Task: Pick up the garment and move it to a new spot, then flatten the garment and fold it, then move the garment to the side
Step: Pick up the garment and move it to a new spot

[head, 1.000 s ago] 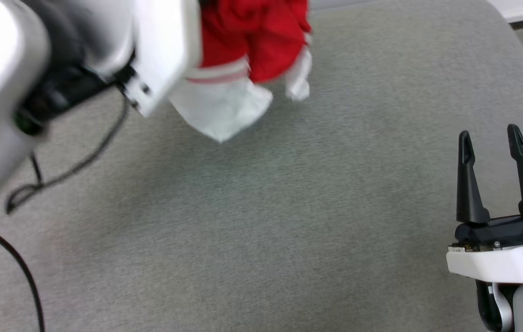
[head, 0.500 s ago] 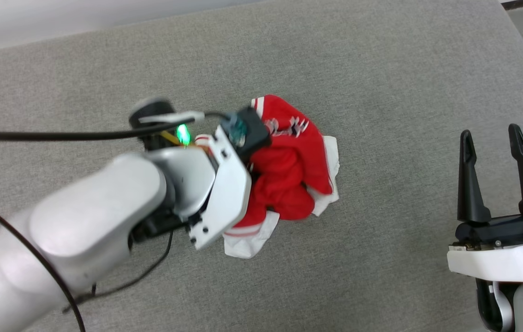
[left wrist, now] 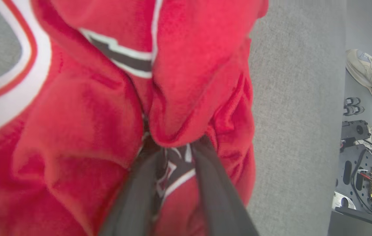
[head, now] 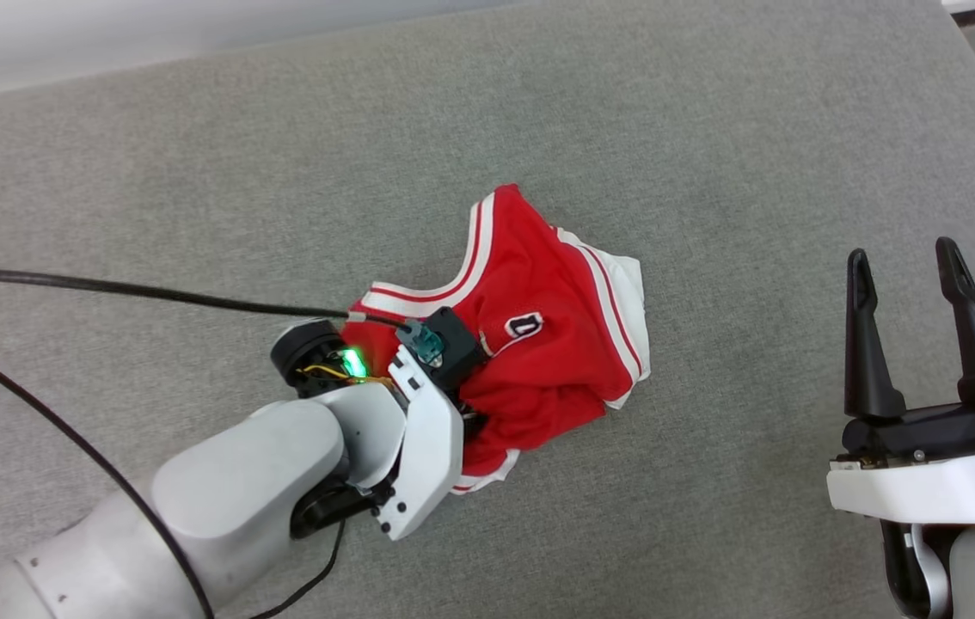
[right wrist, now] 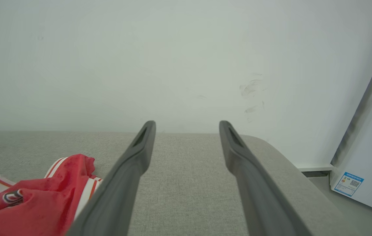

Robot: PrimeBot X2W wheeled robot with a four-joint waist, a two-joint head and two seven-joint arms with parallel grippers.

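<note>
Resting crumpled on grey woven surface (head: 711, 129) backed by pale far wall (right wrist: 173, 49), garment (head: 556, 344) burying left gripper (left wrist: 176, 147) tips, grip impossible to tell; right gripper (head: 901, 249) spread empty, near right.

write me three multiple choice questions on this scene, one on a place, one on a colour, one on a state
1. Where is the garment?
A. hanging in the air
B. on the floor
C. lying on the grey surface

2. What is its main colour?
A. red
B. blue
C. green

3. How is the right gripper?
A. shut on the garment
B. open and empty
C. shut on a cable

Answers:
1 C, it lies crumpled on the cloth-covered surface.
2 A, the body is red with white striped trim.
3 B, its fingers stand apart with nothing between them.
</note>
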